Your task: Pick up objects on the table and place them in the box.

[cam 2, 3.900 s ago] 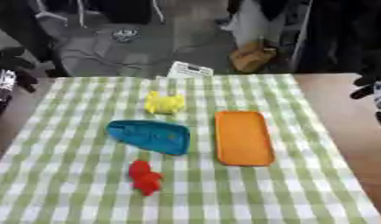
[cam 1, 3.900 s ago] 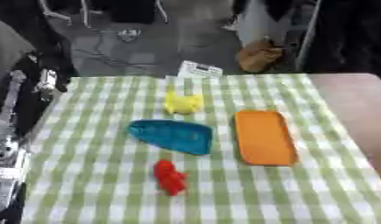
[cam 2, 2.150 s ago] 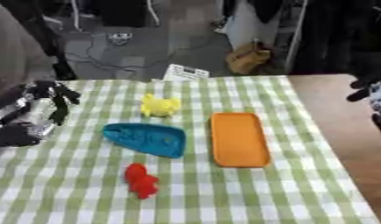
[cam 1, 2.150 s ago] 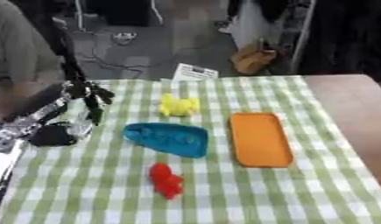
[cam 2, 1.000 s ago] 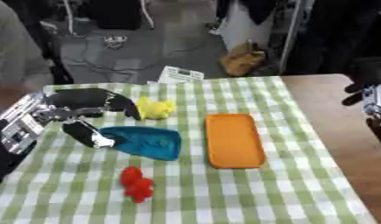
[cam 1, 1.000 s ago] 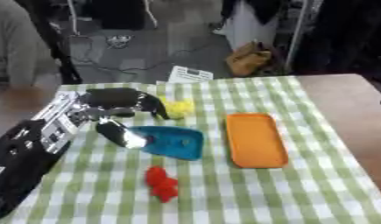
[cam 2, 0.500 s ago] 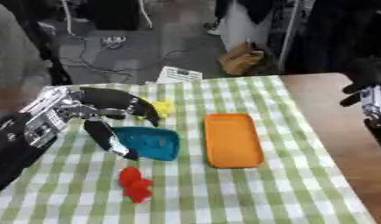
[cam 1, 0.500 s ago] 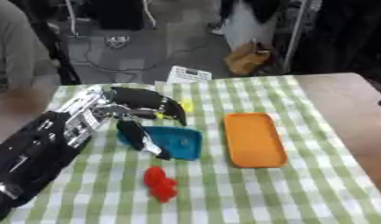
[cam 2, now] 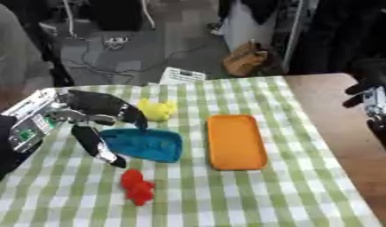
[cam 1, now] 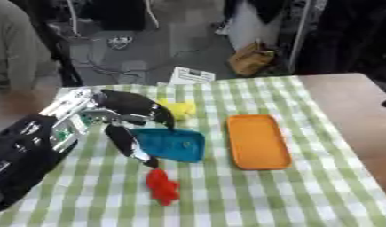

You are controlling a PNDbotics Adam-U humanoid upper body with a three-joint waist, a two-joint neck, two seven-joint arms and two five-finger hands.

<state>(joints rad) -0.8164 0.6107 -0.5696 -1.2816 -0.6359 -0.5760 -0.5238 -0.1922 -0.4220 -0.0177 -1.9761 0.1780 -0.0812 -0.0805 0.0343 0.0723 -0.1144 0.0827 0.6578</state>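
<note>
On the green checked cloth lie a yellow toy (cam 1: 180, 108), a blue flat wedge-shaped piece (cam 1: 174, 144), a red lumpy toy (cam 1: 162, 186) and a shallow orange box (cam 1: 257, 141). My left hand (cam 1: 126, 111) reaches in from the left and hovers open over the left end of the blue piece. Its fingers spread toward the yellow toy, and its thumb (cam 1: 132, 144) points down along the blue piece's left edge toward the red toy. It holds nothing. My right hand (cam 2: 372, 95) shows at the far right edge, beyond the cloth, away from all the objects.
A white card (cam 1: 188, 75) lies at the table's far edge. Bare brown tabletop (cam 1: 359, 115) runs along the right of the cloth. Behind the table are the floor, cables, a brown bag (cam 1: 254, 60) and a person at the far left.
My left arm has come in from the left edge across the cloth and now sits over the blue piece's left end. The objects and the right hand have stayed put.
</note>
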